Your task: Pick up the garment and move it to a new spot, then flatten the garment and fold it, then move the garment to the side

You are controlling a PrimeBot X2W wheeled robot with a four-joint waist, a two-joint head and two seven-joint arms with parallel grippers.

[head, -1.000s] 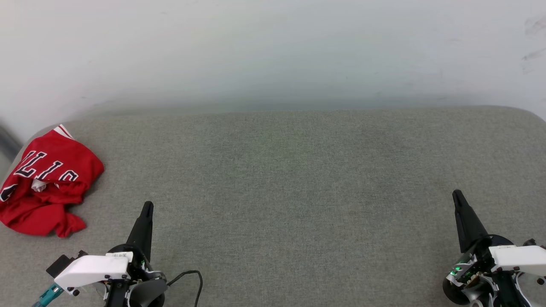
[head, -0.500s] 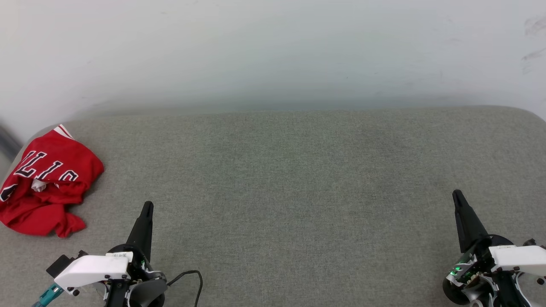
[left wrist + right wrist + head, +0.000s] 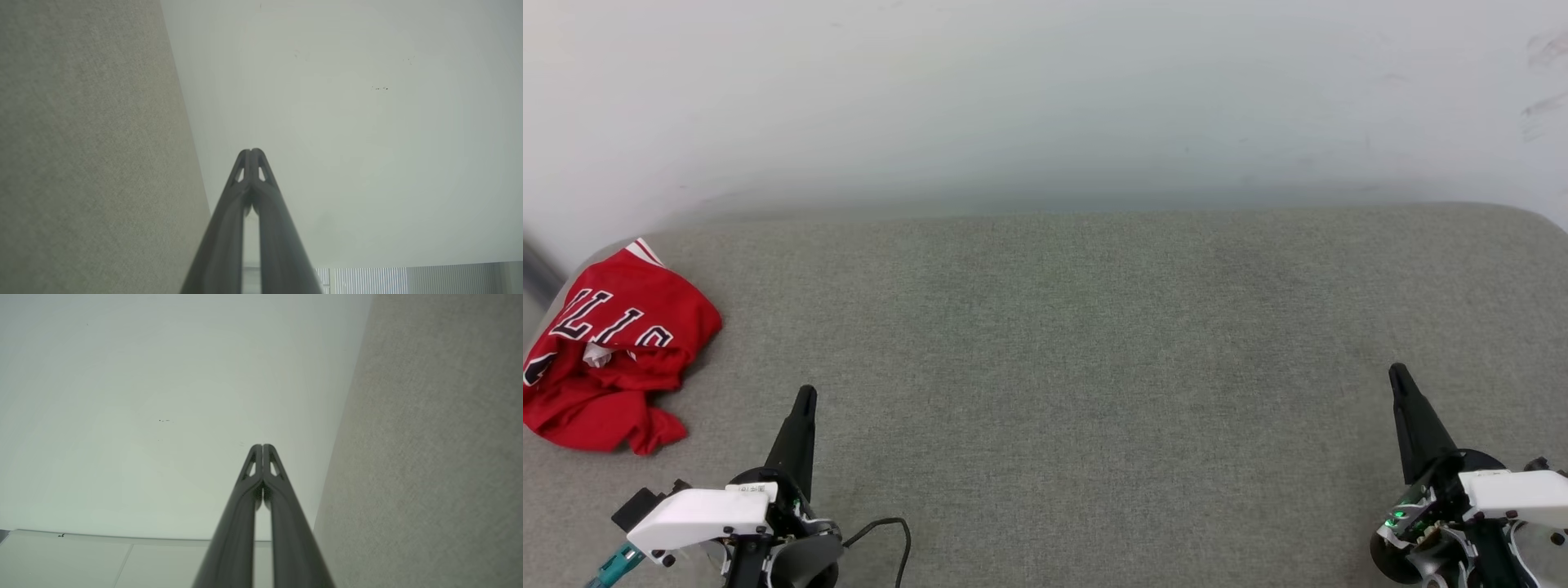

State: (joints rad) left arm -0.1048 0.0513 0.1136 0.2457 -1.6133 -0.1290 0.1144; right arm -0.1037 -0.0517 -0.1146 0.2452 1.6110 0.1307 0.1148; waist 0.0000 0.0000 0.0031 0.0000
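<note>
The jersey [image 3: 613, 359] lies crumpled in a red heap at about nine o'clock on the grey pad [image 3: 1094, 343], right at its left edge. Black white-edged letters show on top, with a bit of striped trim at the far corner. The left gripper [image 3: 805, 396] is near it, roughly four o'clock from the heap, fingers pressed together, empty, pointing to twelve. A black cable [image 3: 882, 527] loops beside its wrist. The right gripper [image 3: 1398, 374] is well apart at four o'clock on the pad, likewise closed tight on nothing. A pale wall [image 3: 1045, 98] rises behind.
</note>
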